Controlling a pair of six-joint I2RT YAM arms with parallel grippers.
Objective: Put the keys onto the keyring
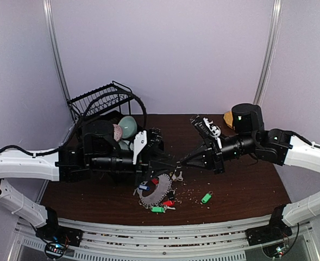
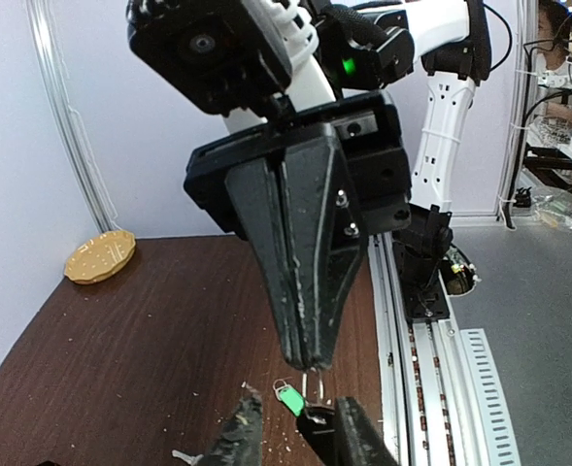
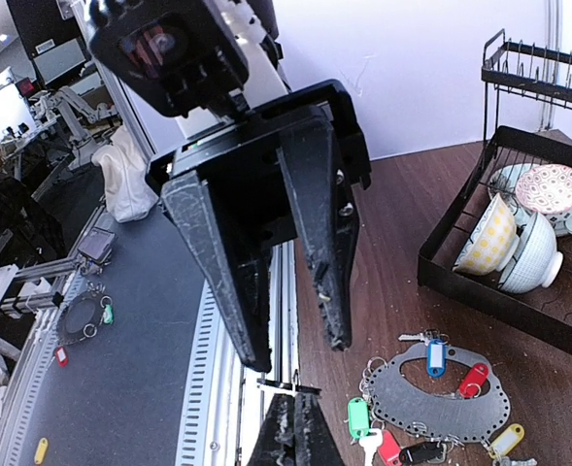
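Observation:
The keyring (image 1: 161,191) lies flat near the table's front, and in the right wrist view the keyring (image 3: 412,383) carries several keys with blue, red, green, black and yellow tags. Above it the two grippers meet tip to tip. My right gripper (image 1: 182,161) (image 3: 295,400) is shut on the small wire loop (image 2: 314,385) of a black-tagged key (image 2: 320,424). My left gripper (image 1: 170,162) (image 2: 300,437) has its jaws apart on either side of that black tag, which rests against one finger. A loose green-tagged key (image 1: 206,198) lies on the table to the right.
A black dish rack (image 1: 102,103) holding bowls stands at the back left, close to the left arm. A yellow-orange plate (image 1: 227,117) sits at the back right. Bare silver keys (image 1: 177,175) lie beside the keyring. Crumbs dot the dark wood, and a metal rail (image 2: 431,359) runs along the near edge.

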